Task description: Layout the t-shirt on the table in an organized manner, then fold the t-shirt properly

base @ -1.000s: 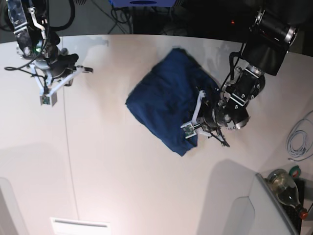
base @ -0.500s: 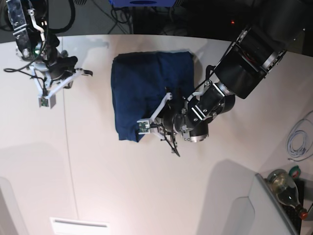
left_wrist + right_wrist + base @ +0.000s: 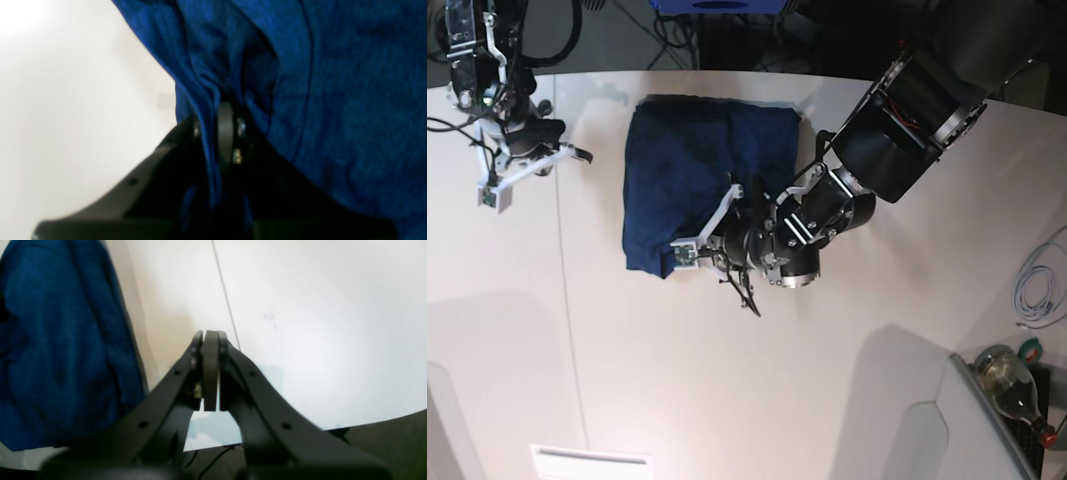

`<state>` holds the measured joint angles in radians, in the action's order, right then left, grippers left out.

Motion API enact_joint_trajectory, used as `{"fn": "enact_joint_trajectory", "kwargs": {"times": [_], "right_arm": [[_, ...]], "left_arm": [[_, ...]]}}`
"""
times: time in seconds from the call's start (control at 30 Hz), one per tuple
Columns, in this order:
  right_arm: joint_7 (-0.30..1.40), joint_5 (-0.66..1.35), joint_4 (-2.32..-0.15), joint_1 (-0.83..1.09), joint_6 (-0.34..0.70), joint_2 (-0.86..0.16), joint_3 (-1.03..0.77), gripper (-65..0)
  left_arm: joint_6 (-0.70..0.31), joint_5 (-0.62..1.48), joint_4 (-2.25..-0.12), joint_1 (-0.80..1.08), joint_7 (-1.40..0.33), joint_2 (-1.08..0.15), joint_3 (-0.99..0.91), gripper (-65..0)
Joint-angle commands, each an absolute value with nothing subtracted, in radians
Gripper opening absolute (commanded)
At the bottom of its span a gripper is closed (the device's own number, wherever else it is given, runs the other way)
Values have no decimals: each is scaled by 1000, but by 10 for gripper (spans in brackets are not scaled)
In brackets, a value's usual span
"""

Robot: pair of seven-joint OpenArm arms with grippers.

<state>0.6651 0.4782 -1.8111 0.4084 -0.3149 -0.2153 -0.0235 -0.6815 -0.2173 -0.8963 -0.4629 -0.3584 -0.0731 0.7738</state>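
Base view: shirt (image 3: 697, 170) lies folded on the table (image 3: 847, 380); left gripper (image 3: 712, 252) pinches its near edge, right gripper (image 3: 577, 153) closed, holding nothing, apart.

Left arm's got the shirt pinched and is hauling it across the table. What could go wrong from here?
1. The left gripper is shut on a bunched fold of the t-shirt, so dragging may pull layers apart and undo the fold.
2. The shirt lies near the table's far edge; more travel that way could drape it over.
3. The right gripper is shut, empty and off the cloth, so nothing pins the other side.
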Motion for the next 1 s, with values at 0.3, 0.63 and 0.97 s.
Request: {"fn": "enact_joint_trajectory", "kwargs": {"times": [0.3,0.63,0.97], "right_arm": [[648,476,-1824,400,-312,-223,-27,-650],[648,476,-1824,397,-312,-223,-27,-650],[644,472,-1824,395,-311,-232,-33,-650]], "left_arm": [[-685,-216,-909,-512,-354,-74,771,-650],[-688,-216,-961,-565,-460,-73,771,-288],[-698,-205,-1214,-555,-595,-147,760,-214]]}}
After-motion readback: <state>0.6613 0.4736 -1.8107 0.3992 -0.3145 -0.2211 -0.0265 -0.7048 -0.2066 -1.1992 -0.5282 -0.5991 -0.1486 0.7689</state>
